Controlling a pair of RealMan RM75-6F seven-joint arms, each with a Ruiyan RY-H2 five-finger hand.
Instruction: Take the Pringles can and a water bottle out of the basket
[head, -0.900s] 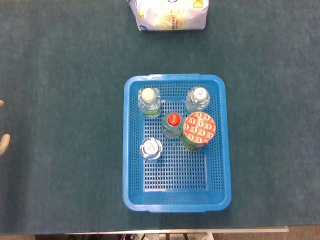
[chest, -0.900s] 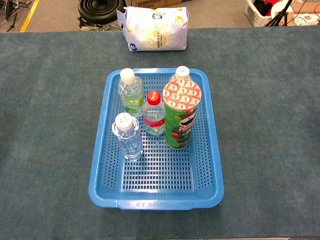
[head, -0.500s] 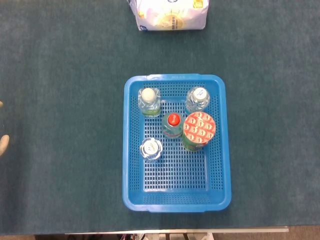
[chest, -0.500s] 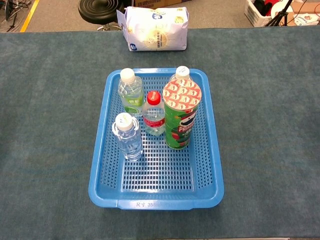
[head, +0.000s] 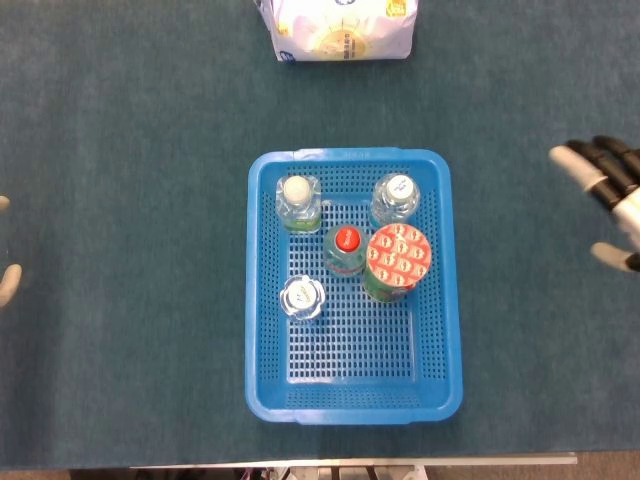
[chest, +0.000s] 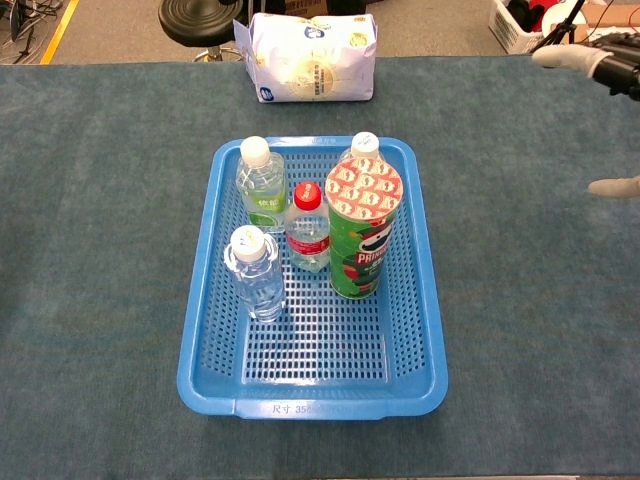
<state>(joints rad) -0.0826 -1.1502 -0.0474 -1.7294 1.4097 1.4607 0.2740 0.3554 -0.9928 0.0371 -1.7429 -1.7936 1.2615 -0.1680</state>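
Note:
A green Pringles can with a red patterned lid stands upright at the right side of the blue basket. Around it stand several water bottles: a white-capped one at the back left, a red-capped one in the middle, a clear one nearer the front left, and another behind the can. My right hand hovers open at the right edge, well clear of the basket. Only the fingertips of my left hand show at the left edge.
A white and yellow bag lies at the table's far edge behind the basket. Teal cloth covers the table. A black stool base and a white crate stand on the floor beyond.
My right hand has come into both views from the right, fingers spread. The left hand's fingertips, the basket and its contents have not moved.

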